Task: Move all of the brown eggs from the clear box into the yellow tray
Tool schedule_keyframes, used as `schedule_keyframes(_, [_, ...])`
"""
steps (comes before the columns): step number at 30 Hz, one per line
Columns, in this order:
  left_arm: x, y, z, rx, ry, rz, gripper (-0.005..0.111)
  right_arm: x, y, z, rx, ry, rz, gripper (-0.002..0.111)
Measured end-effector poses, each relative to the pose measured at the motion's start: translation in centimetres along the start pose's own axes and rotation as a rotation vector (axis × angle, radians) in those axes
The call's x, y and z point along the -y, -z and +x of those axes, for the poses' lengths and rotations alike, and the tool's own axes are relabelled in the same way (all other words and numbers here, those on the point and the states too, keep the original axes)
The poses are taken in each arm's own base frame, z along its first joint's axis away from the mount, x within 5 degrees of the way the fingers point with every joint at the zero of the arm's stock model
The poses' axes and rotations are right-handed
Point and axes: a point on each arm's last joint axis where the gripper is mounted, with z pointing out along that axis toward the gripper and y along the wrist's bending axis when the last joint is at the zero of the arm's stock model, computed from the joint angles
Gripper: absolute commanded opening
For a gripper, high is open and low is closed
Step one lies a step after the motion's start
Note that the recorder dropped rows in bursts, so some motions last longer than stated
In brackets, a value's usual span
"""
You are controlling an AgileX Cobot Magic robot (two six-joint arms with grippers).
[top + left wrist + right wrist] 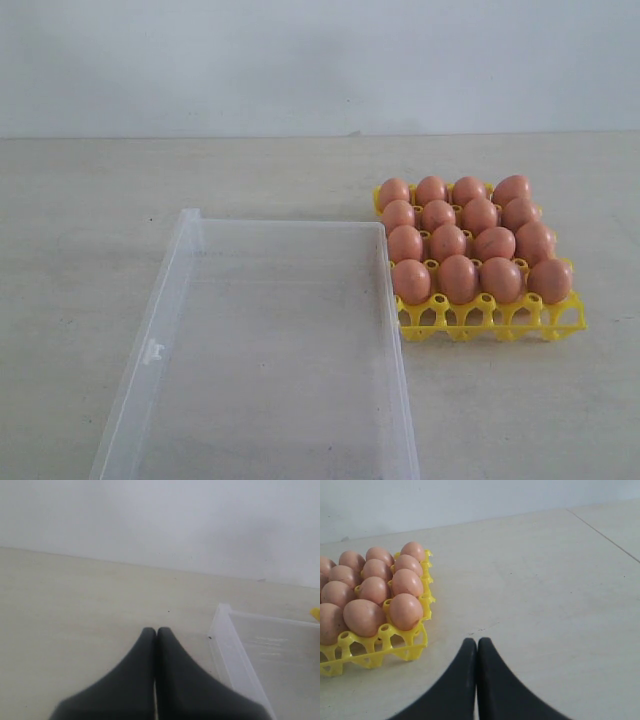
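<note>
Several brown eggs [458,277] fill the cups of the yellow tray [490,322], which sits on the table to the right of the clear box [160,330]. No egg shows inside the clear box. In the right wrist view the eggs [405,611] and the tray [375,652] lie off to one side of my right gripper [477,641], whose black fingers are pressed together, holding nothing. My left gripper [156,630] is likewise shut and empty, hovering over bare table beside a corner of the clear box [225,640]. Neither gripper appears in the exterior view.
A pale wall rises behind the light table [100,200]. The tray's front row of cups [520,318] holds no eggs. A thin seam [605,535] runs across the tabletop in the right wrist view.
</note>
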Motion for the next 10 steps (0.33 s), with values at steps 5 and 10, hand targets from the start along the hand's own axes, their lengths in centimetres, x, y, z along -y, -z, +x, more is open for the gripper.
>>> schedule_keyframes(5, [0.0,0.0,0.02,-0.002,0.0,0.0,-0.004,0.0,0.0,0.0,0.0,0.0,0.0,-0.001])
schedule_keyframes(10, [0.01,0.02,0.66,-0.072,0.0,0.001,-0.004,0.0,0.0,0.0,0.0,0.0,0.0,-0.001])
